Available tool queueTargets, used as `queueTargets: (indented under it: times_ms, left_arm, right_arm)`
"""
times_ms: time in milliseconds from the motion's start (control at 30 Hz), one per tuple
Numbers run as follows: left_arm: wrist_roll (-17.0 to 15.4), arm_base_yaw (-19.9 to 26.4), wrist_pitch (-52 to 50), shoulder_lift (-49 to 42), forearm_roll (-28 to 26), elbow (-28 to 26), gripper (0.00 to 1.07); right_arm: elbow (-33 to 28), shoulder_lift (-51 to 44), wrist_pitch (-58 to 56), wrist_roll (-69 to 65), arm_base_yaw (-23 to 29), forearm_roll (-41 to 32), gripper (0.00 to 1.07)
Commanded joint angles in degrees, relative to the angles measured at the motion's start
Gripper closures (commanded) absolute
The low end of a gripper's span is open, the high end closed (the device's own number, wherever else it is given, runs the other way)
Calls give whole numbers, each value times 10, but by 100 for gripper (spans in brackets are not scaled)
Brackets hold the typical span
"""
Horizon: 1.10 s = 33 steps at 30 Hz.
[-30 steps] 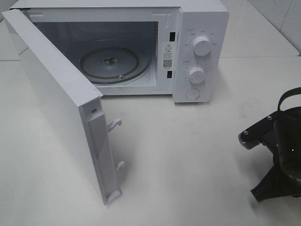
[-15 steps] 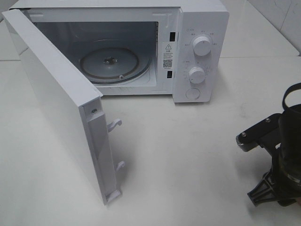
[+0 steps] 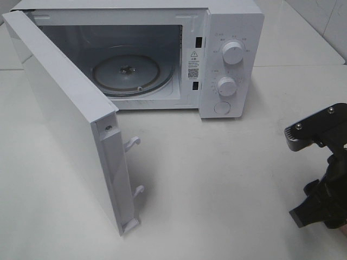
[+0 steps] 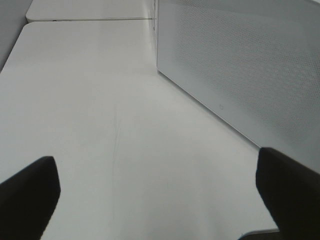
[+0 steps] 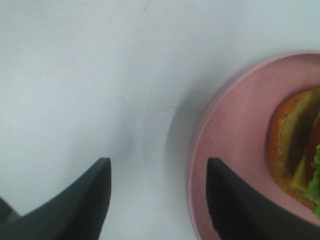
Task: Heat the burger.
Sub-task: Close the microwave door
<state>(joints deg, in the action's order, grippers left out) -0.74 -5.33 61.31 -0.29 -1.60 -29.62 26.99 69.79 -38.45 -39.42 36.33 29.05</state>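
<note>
High view: microwave (image 3: 162,54) at the tabletop's far edge, door (image 3: 70,127) swung wide, turntable (image 3: 127,74) bare; burger unseen.
Left wrist view: left gripper (image 4: 155,195) spread wide, empty, beside the microwave.
Right wrist view: right gripper (image 5: 157,197) parted, empty, straddling the pink plate's (image 5: 235,145) rim; burger (image 5: 295,147) lies just beyond one finger, nearer this arm.

The high camera looks steeply down on the white table (image 3: 227,184), facing the open microwave (image 3: 227,59). The left wrist camera sits low, looking along the table beside the microwave's open door, sharing both with the high view. The right wrist camera peers straight down, close over a pink plate (image 5: 235,135).
</note>
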Motion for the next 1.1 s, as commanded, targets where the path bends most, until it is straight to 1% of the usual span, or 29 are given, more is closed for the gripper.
queueTargets:
  times_ms: [33, 67, 100, 167, 200, 233, 267, 300, 367, 500, 733, 1100]
  left_arm:
    - [2, 1, 1, -3, -2, 0, 7]
    - [2, 1, 1, -3, -2, 0, 7]
    - [2, 1, 1, -3, -2, 0, 7]
    - [2, 1, 1, -3, -2, 0, 7]
    - [2, 1, 1, -3, -2, 0, 7]
    - [2, 1, 1, -3, -2, 0, 7]
    - [2, 1, 1, -3, -2, 0, 7]
    - [2, 1, 1, -3, -2, 0, 7]
    - [2, 1, 1, -3, -2, 0, 7]
    - [2, 1, 1, -3, -2, 0, 7]
    - [2, 1, 1, -3, -2, 0, 7]
    - [2, 1, 1, -3, -2, 0, 7]
  right_arm:
    - [0, -36, 6, 61, -2, -52, 46]
    - [2, -50, 6, 81, -2, -72, 45]
    - [2, -50, 6, 81, -2, -72, 45]
    - [13, -102, 5, 155, -2, -150, 39]
    - [13, -102, 5, 155, -2, -150, 39]
    - [17, -115, 3, 174, -2, -170, 38]
    - [26, -136, -2, 213, -2, -206, 35]
    - [26, -136, -2, 213, -2, -206, 35]
    - [38, -165, -17, 250, -2, -242, 31]
    - [47, -190, -41, 259, -2, -255, 30]
    - [77, -264, -147, 277, -2, -255, 31]
    - [79, -362, -210, 278, -2, -250, 31]
